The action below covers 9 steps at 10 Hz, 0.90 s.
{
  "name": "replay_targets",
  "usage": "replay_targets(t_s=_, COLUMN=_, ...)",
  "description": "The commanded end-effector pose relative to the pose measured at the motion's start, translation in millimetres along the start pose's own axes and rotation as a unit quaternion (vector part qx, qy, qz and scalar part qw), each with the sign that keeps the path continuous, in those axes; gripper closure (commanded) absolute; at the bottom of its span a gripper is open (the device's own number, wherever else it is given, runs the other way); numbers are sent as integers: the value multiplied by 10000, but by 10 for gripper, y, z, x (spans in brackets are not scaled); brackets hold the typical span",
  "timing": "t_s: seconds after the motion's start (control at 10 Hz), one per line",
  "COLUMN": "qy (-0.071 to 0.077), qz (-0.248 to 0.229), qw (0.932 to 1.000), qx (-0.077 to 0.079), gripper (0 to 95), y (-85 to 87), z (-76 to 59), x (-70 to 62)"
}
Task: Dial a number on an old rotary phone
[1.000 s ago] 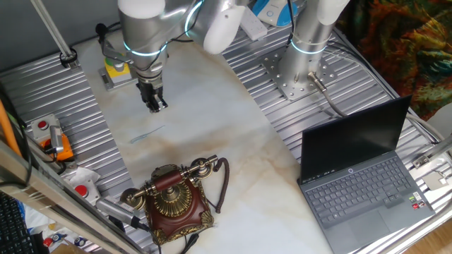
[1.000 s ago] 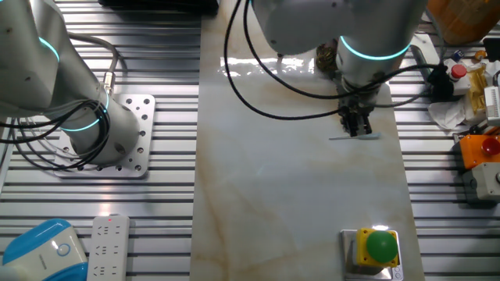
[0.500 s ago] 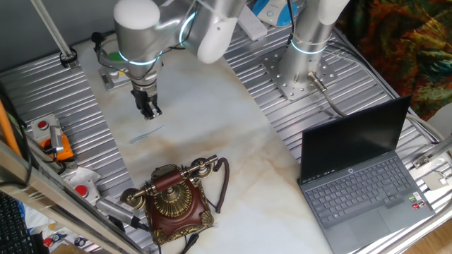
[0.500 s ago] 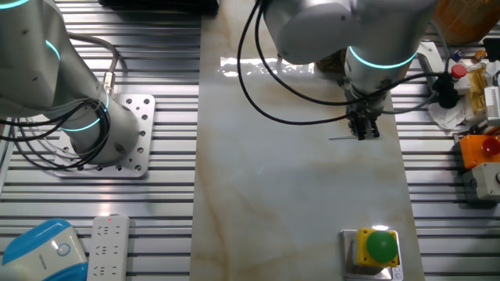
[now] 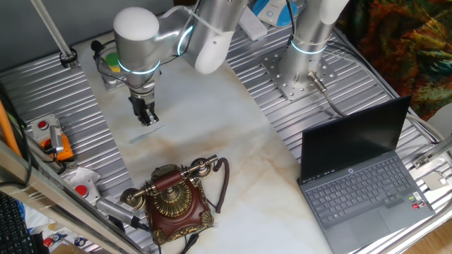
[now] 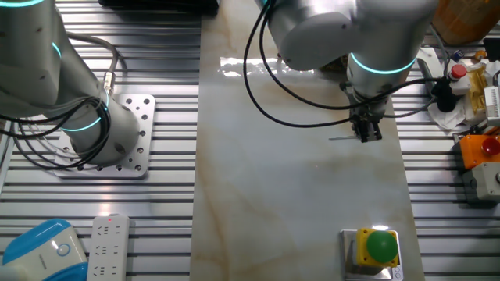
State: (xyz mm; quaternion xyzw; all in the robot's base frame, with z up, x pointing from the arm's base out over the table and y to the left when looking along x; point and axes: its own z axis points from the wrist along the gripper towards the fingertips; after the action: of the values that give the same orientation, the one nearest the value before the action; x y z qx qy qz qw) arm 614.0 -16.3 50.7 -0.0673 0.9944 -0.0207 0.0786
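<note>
Lately changed: the gripper (image 5: pixel 147 118) sits further toward the left edge of the marble top than it did a second ago, and a little lower in the one fixed view.
Direction of drift: sideways along the far part of the table (image 5: pixel 212 134), not noticeably closer to the phone.
Gripper pose: it points straight down, its tip hanging close over the marble beside a thin pale strip (image 5: pixel 147 135) on the surface; whether it touches I cannot tell.
Gripper fingers: pressed close together with nothing between them, as both views suggest.
Phone: the old rotary phone (image 5: pixel 171 199) stands at the near edge of the marble, upright, handset lying across its cradle, brass dial facing up, dark cord curling off to its right.
Phone in the other view: hidden behind the arm.
Gap: gripper and phone are well apart, with bare marble between them.
Unchanged: phone, laptop (image 5: pixel 360 182) and the yellow box with a green button (image 6: pixel 374 250) lie where they did a second ago.
Meaning for the task: dialing has not begun; the dial is untouched, and this looks like a repositioning before the approach.
Next need, as I judge it: lower to the thin pale strip lying on the marble.
Risk: the phone looks light enough to slide if the dial is pushed off-centre.
</note>
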Motion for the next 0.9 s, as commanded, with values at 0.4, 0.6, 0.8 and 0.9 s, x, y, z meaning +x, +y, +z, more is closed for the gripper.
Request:
replay_targets(t_s=0.4, qy=-29, qz=26, qw=10000, qx=12, gripper=950, y=21, z=107, x=-2)
replay_targets(t_s=0.6, qy=-46, qz=43, qw=10000, qx=18, gripper=950, y=34, z=165, x=6)
replay_targets(t_s=0.8, qy=-54, qz=55, qw=10000, qx=37, gripper=950, y=48, z=224, x=11)
replay_targets(t_s=0.9, qy=-66, qz=63, qw=10000, qx=30, gripper=950, y=53, z=242, x=9)
